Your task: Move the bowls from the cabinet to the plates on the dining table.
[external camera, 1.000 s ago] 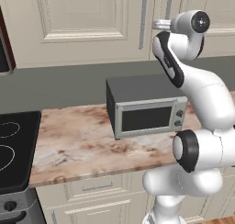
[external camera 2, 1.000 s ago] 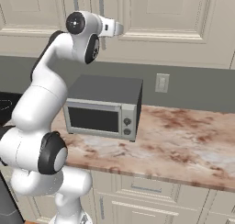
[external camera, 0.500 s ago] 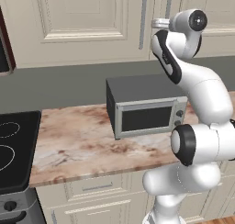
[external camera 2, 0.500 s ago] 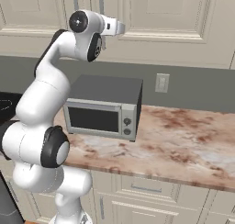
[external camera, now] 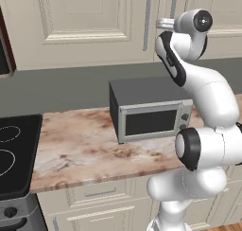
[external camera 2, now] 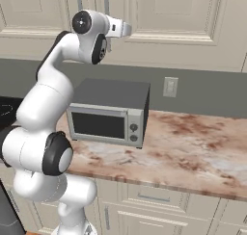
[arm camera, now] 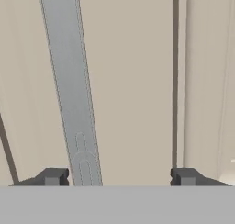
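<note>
Hand view: gripper jaws wide, nothing held, astride smooth silver bar handle on cream cabinet.

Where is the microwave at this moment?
The microwave stands on the marble counter, under the closed cream cabinet. In the left base view it is right of the stove; in the right base view a wall outlet is right of it.

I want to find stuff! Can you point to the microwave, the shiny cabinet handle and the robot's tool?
Microwave (external camera: 151,121): left base view, on its glass door.
Handle (arm camera: 69,81): hand view, on the middle of the silver bar.
Tool (arm camera: 120,177): hand view, midway between its two dark tips.
</note>
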Motion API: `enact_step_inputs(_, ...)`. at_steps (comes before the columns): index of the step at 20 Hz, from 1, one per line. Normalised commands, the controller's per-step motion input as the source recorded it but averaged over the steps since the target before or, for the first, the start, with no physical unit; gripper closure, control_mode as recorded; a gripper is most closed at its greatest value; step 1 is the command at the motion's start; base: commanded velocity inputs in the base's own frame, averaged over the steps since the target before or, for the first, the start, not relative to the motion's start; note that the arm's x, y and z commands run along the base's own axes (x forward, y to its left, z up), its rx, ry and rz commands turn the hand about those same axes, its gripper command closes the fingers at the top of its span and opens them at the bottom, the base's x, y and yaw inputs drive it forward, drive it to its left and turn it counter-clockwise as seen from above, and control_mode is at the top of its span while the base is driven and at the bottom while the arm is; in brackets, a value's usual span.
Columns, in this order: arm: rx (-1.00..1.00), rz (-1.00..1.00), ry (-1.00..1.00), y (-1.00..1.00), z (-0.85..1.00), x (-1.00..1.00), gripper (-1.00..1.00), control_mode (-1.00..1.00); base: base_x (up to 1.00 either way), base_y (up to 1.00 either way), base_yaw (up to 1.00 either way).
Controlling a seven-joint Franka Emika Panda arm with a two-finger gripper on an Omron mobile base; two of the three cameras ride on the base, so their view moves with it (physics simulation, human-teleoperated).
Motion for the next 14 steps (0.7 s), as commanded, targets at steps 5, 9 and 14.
enact_step_inputs(5, 0.0, 0.0, -0.02, 0.0, 0.0, 0.0, 1.0, -1.0, 0.0, 0.0, 0.0)
enact_step_inputs(9, 0.0, 0.01, -0.09, 0.0, 0.0, -0.49, 1.0, -1.0, 0.0, 0.0, 0.0)
enact_step_inputs(14, 0.0, 0.06, -0.14, 0.0, 0.0, -0.77, 1.0, -1.0, 0.0, 0.0, 0.0)
